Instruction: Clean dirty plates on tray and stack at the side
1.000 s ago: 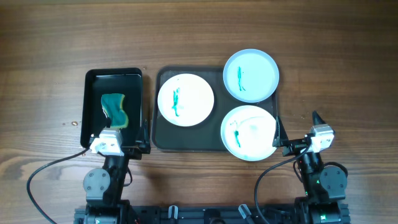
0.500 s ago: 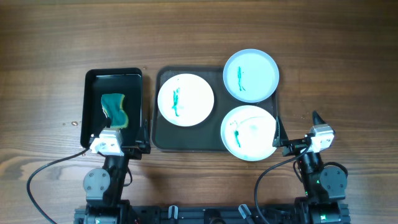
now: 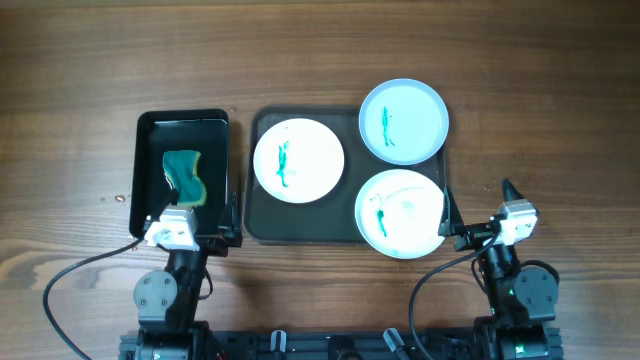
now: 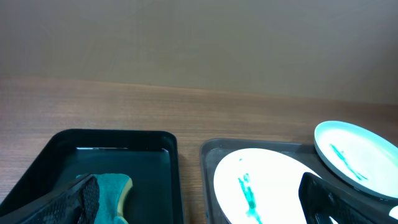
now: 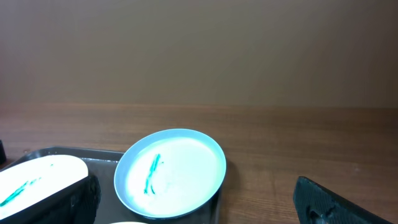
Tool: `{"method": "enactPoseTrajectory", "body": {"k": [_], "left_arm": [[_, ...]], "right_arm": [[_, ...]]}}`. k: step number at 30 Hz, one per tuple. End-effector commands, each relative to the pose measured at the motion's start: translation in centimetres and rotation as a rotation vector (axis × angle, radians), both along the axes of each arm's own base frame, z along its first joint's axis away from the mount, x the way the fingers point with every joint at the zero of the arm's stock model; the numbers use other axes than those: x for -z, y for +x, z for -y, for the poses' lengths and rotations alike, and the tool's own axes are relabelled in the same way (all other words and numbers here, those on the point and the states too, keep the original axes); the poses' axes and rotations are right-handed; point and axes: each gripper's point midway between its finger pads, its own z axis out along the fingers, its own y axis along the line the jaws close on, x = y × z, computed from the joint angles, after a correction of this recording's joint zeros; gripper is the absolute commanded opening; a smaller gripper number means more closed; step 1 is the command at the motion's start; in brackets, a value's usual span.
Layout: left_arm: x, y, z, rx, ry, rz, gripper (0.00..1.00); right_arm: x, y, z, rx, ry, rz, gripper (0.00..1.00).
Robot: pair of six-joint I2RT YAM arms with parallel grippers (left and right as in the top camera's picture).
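Nothing has changed over the last second: the arms, plates and sponge lie exactly as they did, so the cleaning appears not yet begun and all three plates are still to be wiped. The wooden worktop [image 3: 320, 50] carries the tray [image 3: 300, 224], large and dark, at its middle. Just to the tray's left, close but apart, is a smaller black tray [image 3: 150, 130]. On the large tray lie the plates: a white plate [image 3: 312, 150] at its left half, a pale blue plate [image 3: 415, 110] at the far right corner with its edge over the rim, and a second white plate [image 3: 410, 215] at the near right, also overhanging the rim. Each bears a teal-green streak. A green sponge [image 3: 185, 175] lies in the smaller tray. The left end effector [image 3: 186, 228] hovers at the near end of that smaller tray, fingers wide apart and empty, with the sponge just ahead of it. The right end effector [image 3: 476, 208] is parked just beside the near white plate, fingers likewise spread and holding nothing. A plate by the right end effector looks like the likely first pickup, and the smaller tray's raised wall may crowd a grasp of the sponge. The overhanging plates could tip if pressed at their outer edges.
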Motion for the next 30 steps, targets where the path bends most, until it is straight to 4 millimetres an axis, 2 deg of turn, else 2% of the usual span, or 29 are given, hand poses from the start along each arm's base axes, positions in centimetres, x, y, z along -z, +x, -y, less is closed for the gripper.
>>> {"method": "enactPoseTrajectory", "body": {"k": [1,3,6,12,16,20,22,27,30], "left_arm": [[0.2,0.0,0.0,-0.003,0.013,0.001,1.0],[0.2,0.0,0.0,-0.003,0.013,0.0,1.0],[0.2,0.1,-1.6,-0.096,0.019,0.0,1.0],[0.2,0.1,-1.6,-0.095,0.019,0.0,1.0],[0.0,0.0,0.1,0.002,0.011,0.008,1.0],[-0.2,0.0,0.2,0.013,0.011,0.019,1.0],[-0.5,-0.1,0.2,0.012,0.011,0.022,1.0],[-3.0,-0.6,0.0,0.002,0.012,0.0,1.0],[-5.1,-0.7,-0.1,-0.003,0.016,-0.079,1.0]], "right_arm": [[0.0,0.0,0.2,0.011,0.012,0.0,1.0],[0.0,0.0,0.2,0.011,0.012,0.001,1.0],[0.0,0.0,0.2,0.011,0.012,0.001,1.0],[-0.1,0.0,0.0,-0.001,0.012,0.004,1.0],[-0.3,-0.2,-1.0,-0.059,0.012,0.013,1.0],[-0.9,-0.5,-2.2,-0.129,0.013,0.022,1.0],[-1.9,-0.7,-2.7,-0.162,0.012,0.032,1.0],[-6.3,-0.4,-3.2,-0.186,-0.032,0.043,1.0],[-9.7,1.2,-4.0,-0.233,-0.035,-0.036,1.0]]}}
